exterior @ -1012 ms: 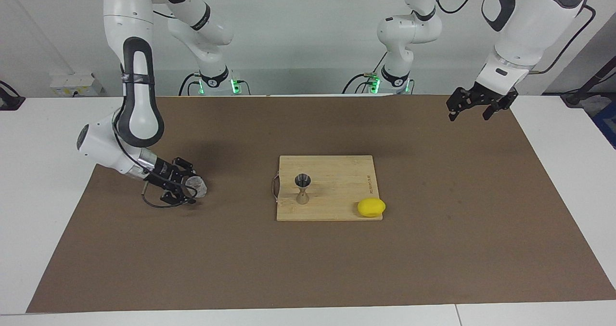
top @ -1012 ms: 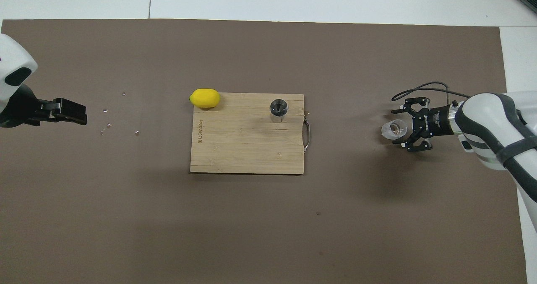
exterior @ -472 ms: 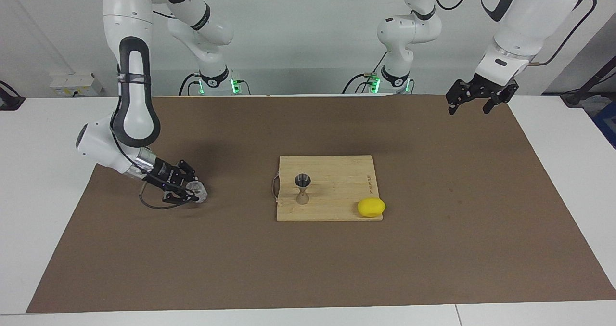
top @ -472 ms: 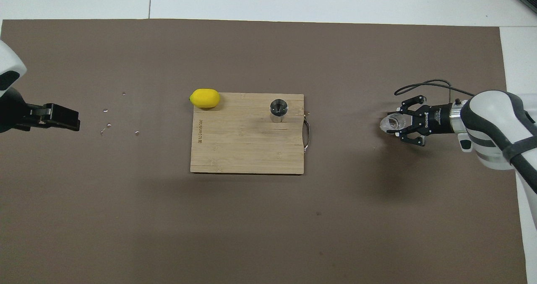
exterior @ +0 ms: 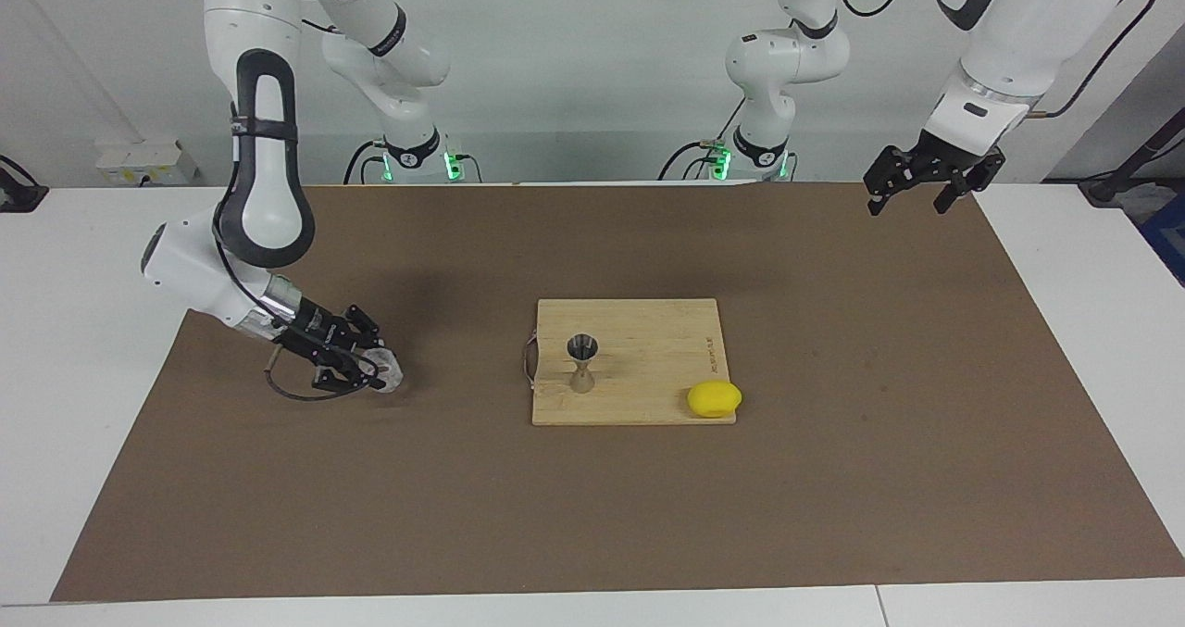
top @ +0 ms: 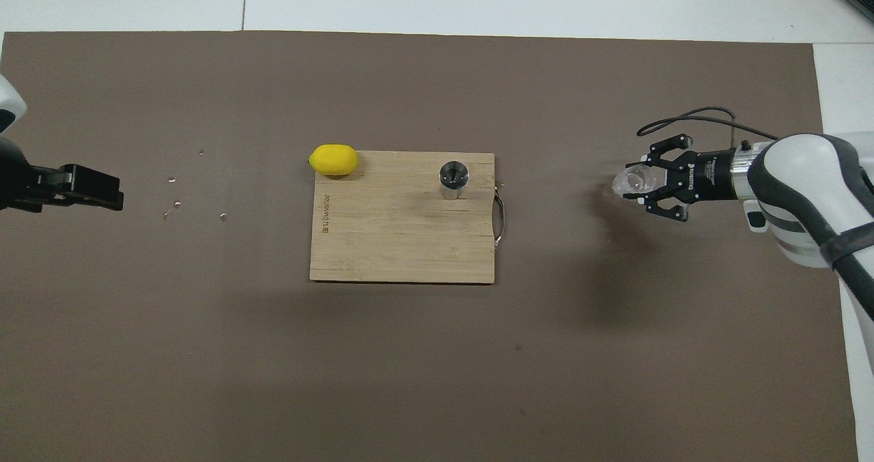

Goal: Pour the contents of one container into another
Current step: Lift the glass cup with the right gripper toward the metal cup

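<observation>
My right gripper (exterior: 375, 370) (top: 640, 183) is shut on the small clear glass cup (exterior: 386, 369) (top: 632, 181), low over the brown mat at the right arm's end of the table, the cup tilted on its side. The silver hourglass jigger (exterior: 581, 364) (top: 453, 178) stands upright on the wooden cutting board (exterior: 648, 349) (top: 396, 237), near the board's handle end. My left gripper (exterior: 912, 194) (top: 102, 192) hangs open and empty, high over the mat's edge at the left arm's end, and waits.
A yellow lemon (exterior: 714, 398) (top: 333, 160) lies at the board's corner farthest from the robots. Several small drops (top: 176, 203) dot the mat toward the left arm's end. The brown mat (exterior: 592, 507) covers most of the white table.
The right gripper closed on the glass cup and lifted it slightly off the mat. The left arm barely moved.
</observation>
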Robot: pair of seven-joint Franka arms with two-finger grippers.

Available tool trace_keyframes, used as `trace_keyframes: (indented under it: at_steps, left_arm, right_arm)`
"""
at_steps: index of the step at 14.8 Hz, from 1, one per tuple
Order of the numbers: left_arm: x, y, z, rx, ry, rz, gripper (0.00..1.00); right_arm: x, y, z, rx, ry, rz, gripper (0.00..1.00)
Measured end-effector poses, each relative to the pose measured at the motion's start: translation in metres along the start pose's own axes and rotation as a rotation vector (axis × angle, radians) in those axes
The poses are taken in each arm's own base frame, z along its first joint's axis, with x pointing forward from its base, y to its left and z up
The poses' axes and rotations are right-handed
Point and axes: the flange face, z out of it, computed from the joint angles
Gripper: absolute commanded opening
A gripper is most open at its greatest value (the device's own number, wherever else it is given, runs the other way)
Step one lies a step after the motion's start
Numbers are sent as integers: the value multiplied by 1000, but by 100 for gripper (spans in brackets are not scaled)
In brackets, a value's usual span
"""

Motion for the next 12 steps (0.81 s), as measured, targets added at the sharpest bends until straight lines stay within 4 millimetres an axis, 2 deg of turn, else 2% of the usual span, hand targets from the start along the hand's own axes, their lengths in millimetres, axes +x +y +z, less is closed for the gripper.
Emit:
trace_keyframes:
  at_steps: [5,12]
  left_arm:
    - [0,3,0,-11,-3,-37,100]
    - [-2,3,1,-11,-21,-25,100]
  right_arm:
    - [-85,-13,17,-18,12,-66,0]
    - [-178,-9,44,-82,87,-280,0]
